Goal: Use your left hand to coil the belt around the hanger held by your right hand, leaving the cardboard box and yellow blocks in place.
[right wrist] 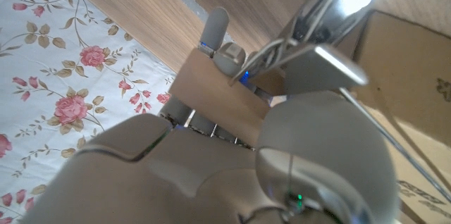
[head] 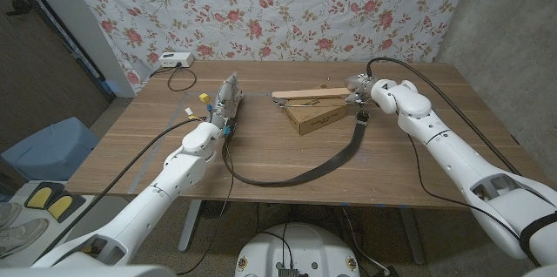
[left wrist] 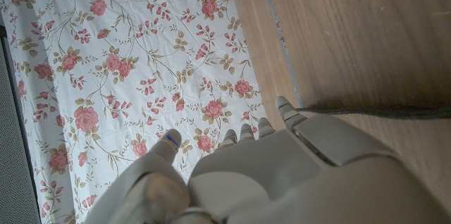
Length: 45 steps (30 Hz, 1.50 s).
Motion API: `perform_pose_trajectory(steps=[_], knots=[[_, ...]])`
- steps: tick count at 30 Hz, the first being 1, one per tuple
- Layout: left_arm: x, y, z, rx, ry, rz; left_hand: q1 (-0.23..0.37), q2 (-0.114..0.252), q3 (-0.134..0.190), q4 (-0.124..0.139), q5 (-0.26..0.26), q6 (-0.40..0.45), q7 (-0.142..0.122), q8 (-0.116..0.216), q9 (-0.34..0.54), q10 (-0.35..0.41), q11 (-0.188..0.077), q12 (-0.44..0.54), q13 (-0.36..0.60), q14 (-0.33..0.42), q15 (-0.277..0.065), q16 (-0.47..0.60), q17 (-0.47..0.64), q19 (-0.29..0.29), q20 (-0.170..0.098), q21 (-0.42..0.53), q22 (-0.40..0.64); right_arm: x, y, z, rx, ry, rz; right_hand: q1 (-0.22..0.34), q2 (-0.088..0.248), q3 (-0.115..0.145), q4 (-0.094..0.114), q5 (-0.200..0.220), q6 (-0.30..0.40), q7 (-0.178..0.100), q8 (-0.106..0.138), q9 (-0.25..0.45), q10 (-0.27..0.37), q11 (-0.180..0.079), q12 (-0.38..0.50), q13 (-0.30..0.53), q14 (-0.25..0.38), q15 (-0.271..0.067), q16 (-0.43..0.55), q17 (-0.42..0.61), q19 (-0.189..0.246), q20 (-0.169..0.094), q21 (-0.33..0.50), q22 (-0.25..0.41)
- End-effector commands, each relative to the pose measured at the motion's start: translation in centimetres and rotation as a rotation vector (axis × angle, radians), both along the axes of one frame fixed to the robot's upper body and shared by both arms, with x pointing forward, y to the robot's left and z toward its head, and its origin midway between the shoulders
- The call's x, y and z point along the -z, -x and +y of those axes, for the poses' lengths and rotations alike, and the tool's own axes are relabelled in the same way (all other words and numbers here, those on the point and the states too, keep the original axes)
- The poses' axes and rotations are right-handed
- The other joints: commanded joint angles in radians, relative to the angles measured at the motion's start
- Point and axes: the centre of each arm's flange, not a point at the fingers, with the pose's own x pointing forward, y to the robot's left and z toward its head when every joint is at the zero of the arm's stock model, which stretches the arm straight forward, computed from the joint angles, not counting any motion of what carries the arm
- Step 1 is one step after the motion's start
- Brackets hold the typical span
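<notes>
Bench (head: 409, 159): wooden, floral cloth (head: 287, 7) hung behind it.

Right robot hand (head: 361, 92): just right of the box, fingers closed on 1 end of the hanger (head: 309, 95). The right wrist view shows its fingers (right wrist: 215, 30) wrapped round the hanger's wooden bar.

Hanger: pale wood, lying crosswise above the box (head: 318, 116), metal hardware (right wrist: 331, 5) at the held end.

Belt (head: 296, 172): dark, running from near the right robot hand, curving across the bench front to the left robot hand (head: 224, 111).

Left robot hand: held above the bench left of the box, fingers (left wrist: 246, 134) roughly straight; whether it grips the belt, cannot tell.

Box: cardboard, flat, mid-bench.

White device (head: 174, 59): far left corner, cabled.
</notes>
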Motion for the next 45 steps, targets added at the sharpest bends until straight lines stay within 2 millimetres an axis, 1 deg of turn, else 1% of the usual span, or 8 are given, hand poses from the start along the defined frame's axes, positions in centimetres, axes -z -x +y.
perform_pose_trajectory(steps=[1, 5, 6, 14, 18, 26, 35, 45], knots=[[-0.9, 1.5, -0.1, -0.231, -0.094, 0.048, 0.079, 0.036, 0.033, -0.074, -0.017, -0.103, -0.01, 0.008, 0.004, -0.063, -0.002, 0.01, 0.006, 0.012, 0.025, 0.018, 0.002, 0.012, 0.015, -0.012, 0.002, -0.6, 1.3, -1.9, -0.057, -0.146, -0.12, -0.095, 0.079, 0.01, 0.009, 0.004, 0.022, 0.0, 0.025, 0.017, 0.028, -0.009, 0.045, 0.011, 0.052, -0.027, 0.036, 0.016, 0.032, -0.004, 0.024, -0.011], [-1.4, 2.7, 0.1, -0.418, -0.109, 0.102, 0.163, 0.044, 0.071, -0.152, -0.06, -0.044, -0.004, 0.02, 0.005, 0.044, 0.029, 0.038, 0.011, 0.127, 0.052, 0.03, 0.007, 0.05, 0.053, -0.007, 0.012, -0.6, 1.9, -2.2, -0.086, -0.188, -0.206, -0.105, 0.08, 0.017, 0.012, 0.007, 0.028, 0.0, 0.035, 0.016, 0.044, -0.02, 0.083, 0.012, 0.069, -0.026, 0.068, 0.017, 0.046, -0.008, 0.039, -0.023], [-1.4, 2.9, 0.2, -0.454, -0.109, 0.113, 0.184, 0.046, 0.08, -0.173, -0.069, -0.011, 0.0, 0.027, 0.006, 0.085, 0.016, 0.049, 0.013, 0.153, 0.068, 0.031, 0.009, 0.064, 0.061, -0.002, 0.016, -0.6, 1.9, -2.2, -0.09, -0.195, -0.215, -0.107, 0.079, 0.018, 0.012, 0.007, 0.028, -0.001, 0.038, 0.017, 0.043, -0.022, 0.09, 0.012, 0.071, -0.026, 0.074, 0.017, 0.048, -0.008, 0.042, -0.026], [-2.7, 4.7, 0.0, -0.805, -0.235, 0.186, 0.245, 0.054, 0.1, -0.235, -0.079, 0.183, 0.037, 0.057, 0.011, 0.276, 0.049, 0.101, 0.026, 0.361, 0.06, 0.097, 0.044, 0.17, 0.069, 0.047, 0.031, -0.2, 1.6, -1.9, -0.114, -0.204, -0.22, -0.115, 0.079, 0.027, 0.012, 0.008, 0.024, 0.007, 0.037, 0.003, 0.023, -0.011, 0.119, 0.012, 0.067, -0.024, 0.103, 0.017, 0.034, -0.007, 0.05, -0.036], [-3.7, 5.1, -0.5, -0.943, -0.379, 0.274, 0.262, 0.055, 0.092, -0.249, -0.08, 0.214, 0.046, 0.057, 0.012, 0.335, 0.05, 0.121, 0.034, 0.411, 0.047, 0.128, 0.065, 0.23, 0.064, 0.078, 0.038, -0.2, 1.4, -1.7, -0.13, -0.206, -0.226, -0.119, 0.078, 0.033, 0.01, 0.009, 0.019, 0.008, 0.037, -0.006, 0.001, -0.009, 0.137, 0.011, 0.052, -0.023, 0.119, 0.016, 0.023, -0.004, 0.055, -0.046], [-4.8, 3.7, -0.4, -0.914, -0.585, 0.485, 0.263, 0.016, 0.07, -0.266, -0.084, 0.231, 0.055, 0.056, 0.013, 0.344, 0.05, 0.121, 0.04, 0.415, 0.04, 0.134, 0.074, 0.263, 0.066, 0.098, 0.044, -0.4, 1.1, -1.4, -0.154, -0.221, -0.223, -0.124, 0.077, 0.043, 0.009, 0.009, 0.011, 0.013, 0.046, -0.006, -0.015, -0.002, 0.167, 0.01, 0.036, -0.024, 0.142, 0.015, 0.012, -0.005, 0.067, -0.058], [-5.4, 2.4, -0.8, -0.957, -0.755, 0.577, 0.349, -0.016, 0.039, -0.303, -0.073, 0.354, 0.117, 0.077, 0.019, 0.466, 0.048, 0.158, 0.064, 0.531, 0.017, 0.208, 0.106, 0.387, 0.074, 0.171, 0.053, -0.9, 1.0, -1.2, -0.177, -0.231, -0.235, -0.129, 0.076, 0.051, 0.007, 0.009, 0.01, 0.016, 0.052, -0.018, -0.029, -0.005, 0.198, 0.009, 0.023, -0.024, 0.163, 0.015, 0.004, -0.006, 0.082, -0.067], [-5.8, 1.9, -1.1, -0.994, -0.917, 0.669, 0.394, -0.034, 0.013, -0.296, -0.07, 0.444, 0.162, 0.088, 0.022, 0.55, 0.058, 0.202, 0.088, 0.586, 0.016, 0.248, 0.127, 0.428, 0.077, 0.202, 0.057, -1.2, 0.6, -1.2, -0.194, -0.236, -0.24, -0.134, 0.075, 0.061, 0.005, 0.008, 0.004, 0.014, 0.063, -0.022, -0.042, 0.001, 0.236, 0.009, 0.011, -0.024, 0.181, 0.014, -0.005, -0.006, 0.098, -0.082]])
